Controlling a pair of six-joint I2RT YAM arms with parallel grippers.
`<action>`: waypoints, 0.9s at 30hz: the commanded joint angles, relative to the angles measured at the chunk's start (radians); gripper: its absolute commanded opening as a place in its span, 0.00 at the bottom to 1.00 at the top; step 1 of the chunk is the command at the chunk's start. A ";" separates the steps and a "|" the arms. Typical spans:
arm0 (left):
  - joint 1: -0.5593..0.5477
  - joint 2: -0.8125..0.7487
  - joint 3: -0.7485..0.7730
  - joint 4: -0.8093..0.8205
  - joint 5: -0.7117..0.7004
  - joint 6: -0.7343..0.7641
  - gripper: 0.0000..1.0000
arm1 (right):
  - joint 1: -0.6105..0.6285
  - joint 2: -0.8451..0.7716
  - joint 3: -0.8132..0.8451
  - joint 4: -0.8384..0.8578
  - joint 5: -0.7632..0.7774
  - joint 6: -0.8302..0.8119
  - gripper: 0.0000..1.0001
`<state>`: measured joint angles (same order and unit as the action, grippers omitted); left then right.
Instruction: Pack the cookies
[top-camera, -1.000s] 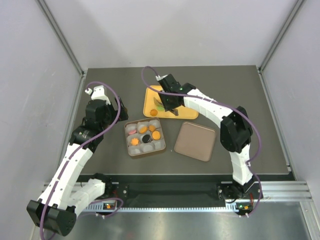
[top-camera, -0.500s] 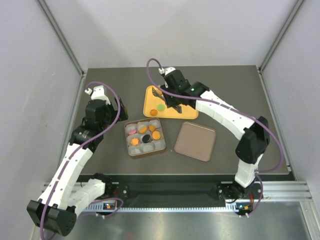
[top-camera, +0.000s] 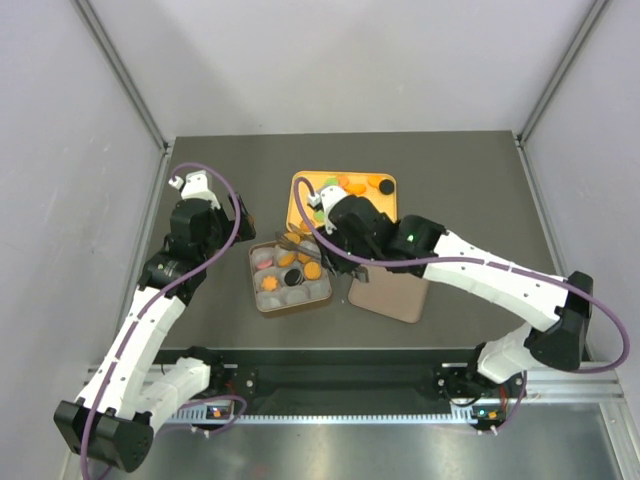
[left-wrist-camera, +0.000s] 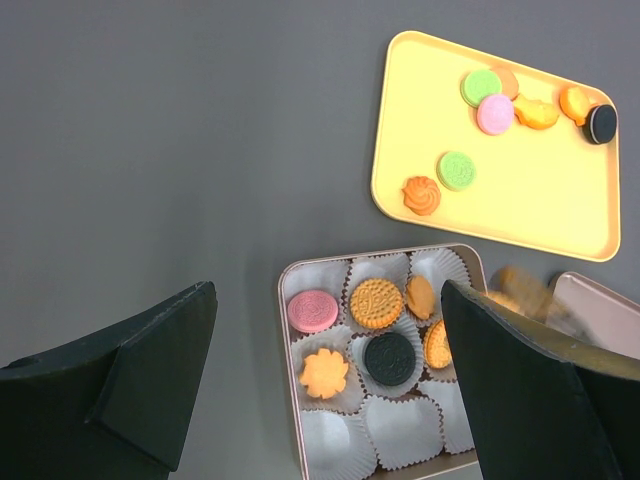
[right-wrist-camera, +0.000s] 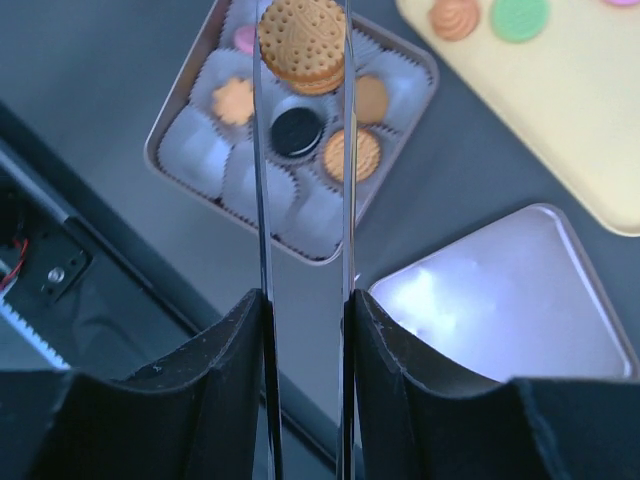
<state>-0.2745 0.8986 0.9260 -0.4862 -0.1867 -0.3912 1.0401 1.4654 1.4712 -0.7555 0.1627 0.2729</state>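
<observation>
An orange cookie (right-wrist-camera: 300, 45) is pinched between the long thin blades of my right gripper (right-wrist-camera: 303, 12), which is shut on it above the back of the box (right-wrist-camera: 168, 120). The box (left-wrist-camera: 285, 350) holds white paper cups, and several carry cookies: a pink one (left-wrist-camera: 312, 310), a black one (left-wrist-camera: 388, 357) and orange ones (left-wrist-camera: 376, 303). More cookies lie on the yellow tray (left-wrist-camera: 480, 205), among them a green one (left-wrist-camera: 457, 170) and an orange swirl (left-wrist-camera: 421, 195). My left gripper (left-wrist-camera: 328, 290) stands wide open and empty, high above the table, left of the box.
The box's brown lid (top-camera: 395, 290) lies flat to the right of the box, under the right forearm. The yellow tray (top-camera: 375, 215) sits behind both. Grey walls enclose the dark table on three sides.
My right gripper has swung from over the yellow tray toward me to above the box, carrying the orange cookie. The left arm has stayed still.
</observation>
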 joint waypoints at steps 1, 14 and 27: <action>0.006 -0.017 -0.006 0.055 0.007 -0.005 0.99 | 0.070 -0.039 -0.031 0.012 -0.029 0.052 0.33; 0.011 -0.013 -0.006 0.057 0.001 -0.005 0.99 | 0.149 0.009 -0.124 0.122 -0.137 0.118 0.33; 0.015 -0.009 -0.006 0.055 0.010 -0.005 0.99 | 0.149 0.062 -0.160 0.200 -0.189 0.163 0.34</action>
<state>-0.2672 0.8986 0.9260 -0.4858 -0.1864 -0.3920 1.1763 1.5337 1.3022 -0.6289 -0.0078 0.4107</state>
